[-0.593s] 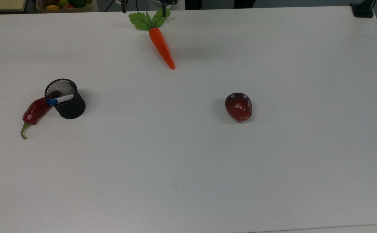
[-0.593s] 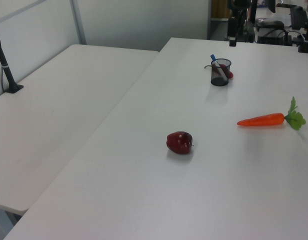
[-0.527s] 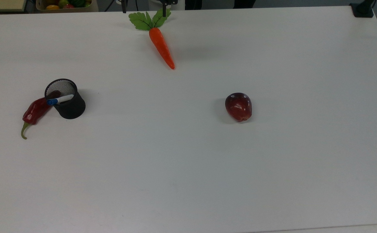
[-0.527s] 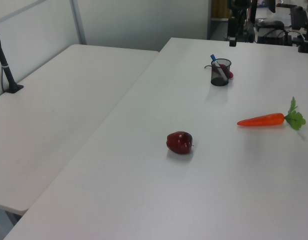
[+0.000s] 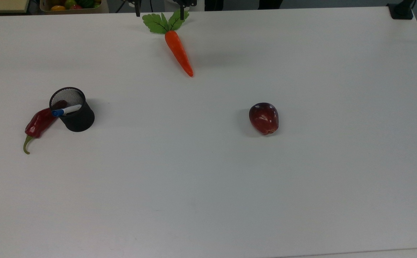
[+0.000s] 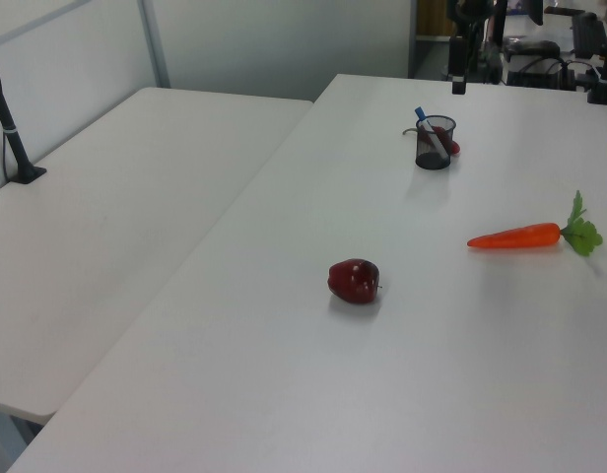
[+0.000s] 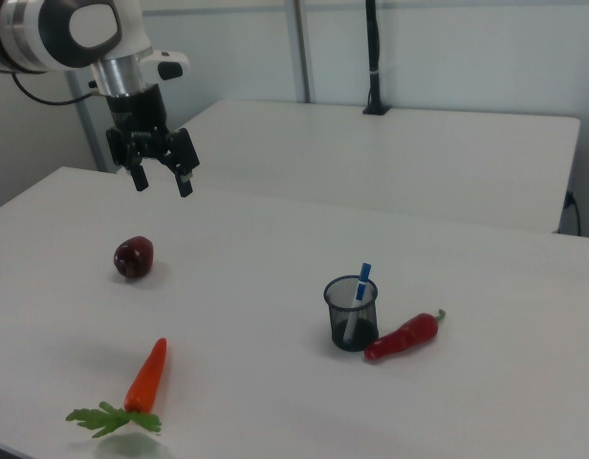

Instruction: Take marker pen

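Nothing on the bench (image 5: 208, 179) has shifted. Your claw (image 7: 162, 177) hangs high with jaws apart, and the marker (image 7: 359, 285) stands in the cup (image 7: 351, 315), well off and lower, so your approach is all ahead.

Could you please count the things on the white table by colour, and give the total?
Red: 2, the dark red apple and the red chili pepper.
Orange: 1, the orange carrot with green leaves.
Black: 1, the black mesh cup.
White and blue: 1, the marker pen.
Total: 5.

the marker pen (image 7: 357, 308) is half hidden by the mesh cup (image 7: 351, 314), its lower end blurred.
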